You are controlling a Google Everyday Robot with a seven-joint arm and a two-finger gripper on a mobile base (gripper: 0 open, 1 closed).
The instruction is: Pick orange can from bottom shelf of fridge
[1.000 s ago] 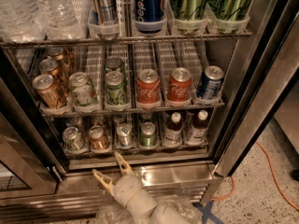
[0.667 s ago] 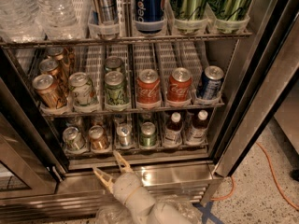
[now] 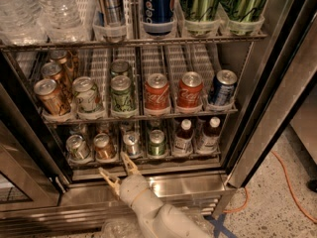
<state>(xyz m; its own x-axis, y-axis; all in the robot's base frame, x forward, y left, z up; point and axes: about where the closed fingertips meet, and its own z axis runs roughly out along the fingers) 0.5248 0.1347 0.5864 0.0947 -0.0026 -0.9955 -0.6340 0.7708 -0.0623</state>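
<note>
The orange can (image 3: pixel 104 146) is a short copper-orange can with a silver top. It stands second from the left on the bottom shelf (image 3: pixel 143 158) of the open fridge (image 3: pixel 257 83). My gripper (image 3: pixel 119 167) is just below and in front of that shelf, a little right of the orange can. Its two tan fingers (image 3: pixel 130 162) are spread apart and hold nothing. The white arm rises from the bottom edge of the view.
Silver and green cans (image 3: pixel 156 143) and two dark bottles (image 3: pixel 184 136) share the bottom shelf. The rack above holds brown-gold cans (image 3: pixel 49 97), green cans, two red Coca-Cola cans (image 3: pixel 157 94) and a blue can. An orange cable (image 3: pixel 292 187) lies on the floor at right.
</note>
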